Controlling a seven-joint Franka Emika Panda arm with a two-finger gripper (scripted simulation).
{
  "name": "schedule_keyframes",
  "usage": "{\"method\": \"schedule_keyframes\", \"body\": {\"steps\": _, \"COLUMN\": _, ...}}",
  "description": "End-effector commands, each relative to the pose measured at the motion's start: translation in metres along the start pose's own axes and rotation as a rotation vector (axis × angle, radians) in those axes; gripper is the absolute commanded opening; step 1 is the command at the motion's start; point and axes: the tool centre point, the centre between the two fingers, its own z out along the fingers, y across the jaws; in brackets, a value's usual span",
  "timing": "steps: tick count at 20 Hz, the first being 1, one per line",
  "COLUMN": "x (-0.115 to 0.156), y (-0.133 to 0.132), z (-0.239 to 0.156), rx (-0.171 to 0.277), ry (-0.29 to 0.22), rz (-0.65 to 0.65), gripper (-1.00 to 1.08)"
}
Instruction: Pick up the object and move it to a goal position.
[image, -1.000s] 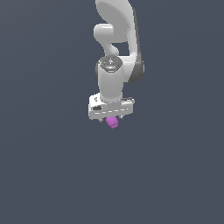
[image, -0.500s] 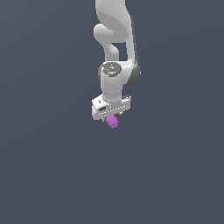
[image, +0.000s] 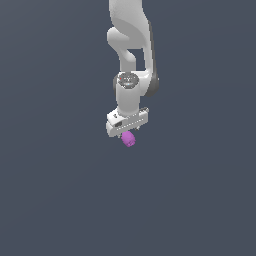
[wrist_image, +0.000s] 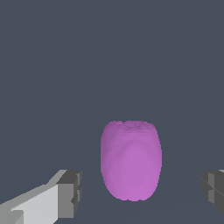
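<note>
**Object sits between the spread fingers**

Your claw (image: 128, 134) stands wide open, holding nothing. The object (wrist_image: 131, 160) lies directly beneath it, centred between the two fingertips (wrist_image: 70, 194) with gaps either side, its long axis running crosswise to the closing line. Judged from here: descend straight, then close.

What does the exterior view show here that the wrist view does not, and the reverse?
Only the exterior view shows the white robot arm and the whole white gripper body from outside. Only the wrist view shows the dark grey finger pads standing apart from the small purple-magenta rounded lump, with gaps on both sides. Both show that lump just below the gripper against a plain dark grey background.
</note>
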Motion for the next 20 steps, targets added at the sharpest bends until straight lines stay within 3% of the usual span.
{"method": "schedule_keyframes", "body": {"steps": 1, "x": 0.000, "y": 0.000, "z": 0.000, "rx": 0.000, "ry": 0.000, "rz": 0.000, "gripper": 1.00}}
{"method": "schedule_keyframes", "body": {"steps": 18, "x": -0.001, "y": -0.001, "z": 0.051, "rx": 0.000, "ry": 0.001, "rz": -0.005, "gripper": 1.00}}
{"method": "schedule_keyframes", "body": {"steps": 19, "x": -0.001, "y": -0.001, "z": 0.051, "rx": 0.000, "ry": 0.001, "rz": -0.005, "gripper": -1.00}}
{"method": "schedule_keyframes", "body": {"steps": 20, "x": -0.001, "y": -0.001, "z": 0.051, "rx": 0.000, "ry": 0.001, "rz": -0.005, "gripper": -1.00}}
